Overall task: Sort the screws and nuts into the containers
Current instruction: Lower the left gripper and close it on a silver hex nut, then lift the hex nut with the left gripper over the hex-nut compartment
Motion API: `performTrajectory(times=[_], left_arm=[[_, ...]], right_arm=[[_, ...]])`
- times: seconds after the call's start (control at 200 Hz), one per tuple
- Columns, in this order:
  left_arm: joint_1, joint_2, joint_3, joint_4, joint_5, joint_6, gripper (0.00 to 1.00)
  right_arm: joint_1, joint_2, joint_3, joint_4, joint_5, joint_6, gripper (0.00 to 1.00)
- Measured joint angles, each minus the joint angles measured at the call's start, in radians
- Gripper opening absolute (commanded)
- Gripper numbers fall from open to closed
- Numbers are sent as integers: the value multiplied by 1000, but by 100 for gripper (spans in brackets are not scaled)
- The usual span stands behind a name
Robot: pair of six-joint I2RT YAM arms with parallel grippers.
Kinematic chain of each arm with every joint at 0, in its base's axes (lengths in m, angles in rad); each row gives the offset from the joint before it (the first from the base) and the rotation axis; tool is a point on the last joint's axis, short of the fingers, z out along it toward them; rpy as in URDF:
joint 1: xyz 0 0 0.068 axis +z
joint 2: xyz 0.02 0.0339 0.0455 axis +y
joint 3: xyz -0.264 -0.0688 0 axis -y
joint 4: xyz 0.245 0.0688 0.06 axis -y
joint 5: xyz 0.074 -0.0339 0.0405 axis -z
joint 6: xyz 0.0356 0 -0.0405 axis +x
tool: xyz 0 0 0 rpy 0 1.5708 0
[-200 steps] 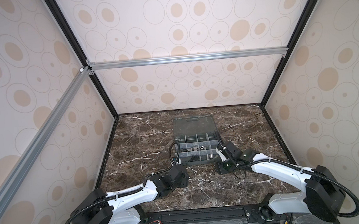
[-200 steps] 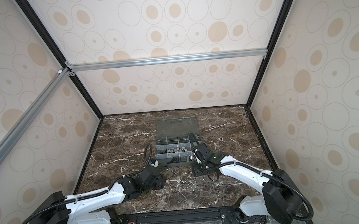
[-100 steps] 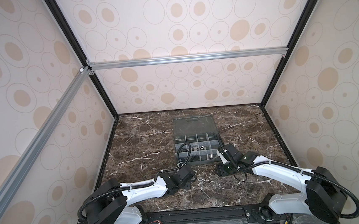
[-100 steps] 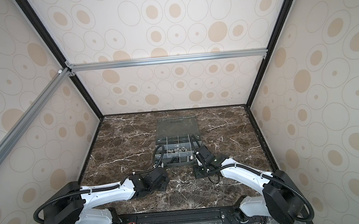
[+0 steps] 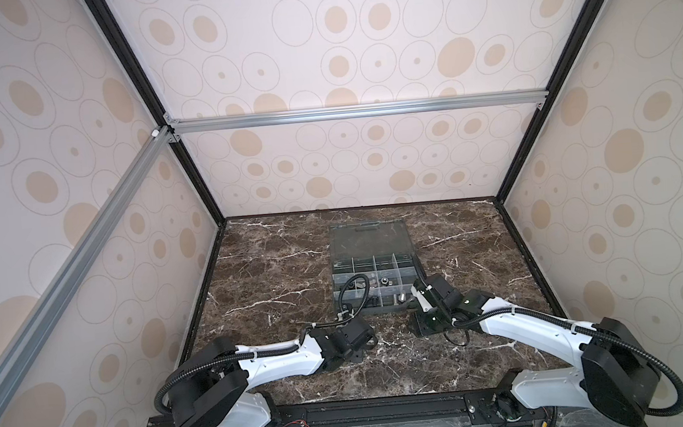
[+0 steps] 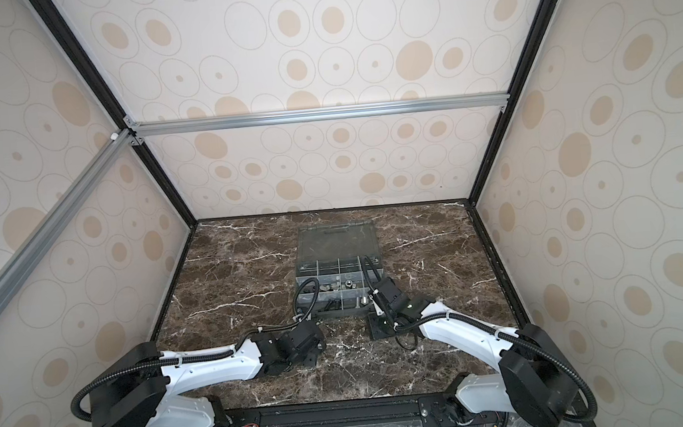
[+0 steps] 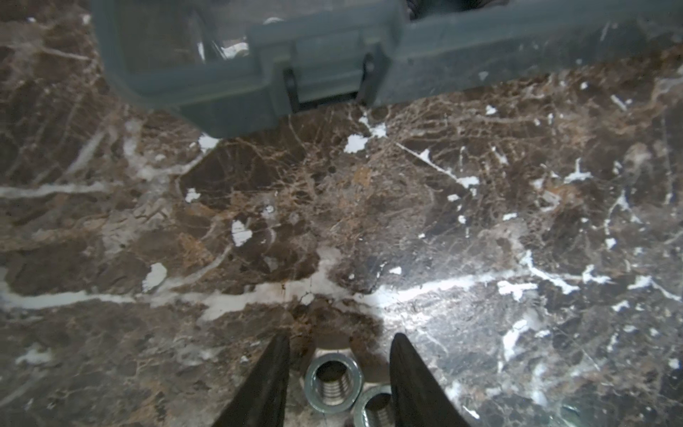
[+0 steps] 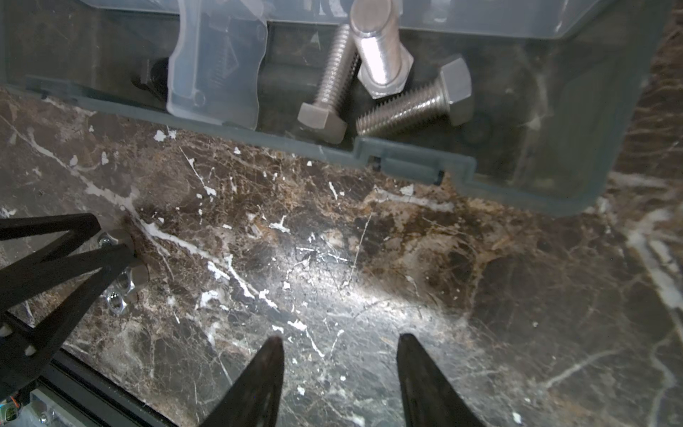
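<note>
On marble (image 7: 369, 222): left gripper (image 7: 340, 337) jaws part-open astride nut (image 7: 333, 382); right gripper (image 8: 340, 338) jaws apart, empty.

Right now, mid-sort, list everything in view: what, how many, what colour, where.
nuts: three, silver, on the table at the left gripper's tips
silver screws: three, in the box's front right compartment
black screw: one, in the next compartment, past the divider
organizer box: one, dark grey, lid open, table centre; other contents too small to count
table: one, brown marble
left gripper: open, straddling a nut
right gripper: open, empty, before the box
</note>
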Motion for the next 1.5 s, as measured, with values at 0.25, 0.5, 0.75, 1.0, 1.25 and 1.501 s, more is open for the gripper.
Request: performTrajectory(times=[0.25, 0.5, 0.75, 1.0, 1.25, 1.501], left_arm=[[-11, 11, 0, -14, -3, -18, 40], [-34, 36, 6, -12, -6, -30, 33], [-39, 73, 34, 0, -20, -30, 27], [-39, 96, 54, 11, -27, -17, 23], [-39, 98, 70, 10, -28, 11, 23], [-38, 100, 169, -1, -46, 73, 23]], right_arm=[[0, 1, -8, 12, -5, 0, 53], [0, 1, -8, 14, -7, 0, 53], [0, 0, -26, 20, -6, 0, 53], [0, 0, -32, 20, -3, 5, 53], [0, -21, -34, 18, 5, 16, 53], [0, -47, -34, 0, 20, 20, 53]])
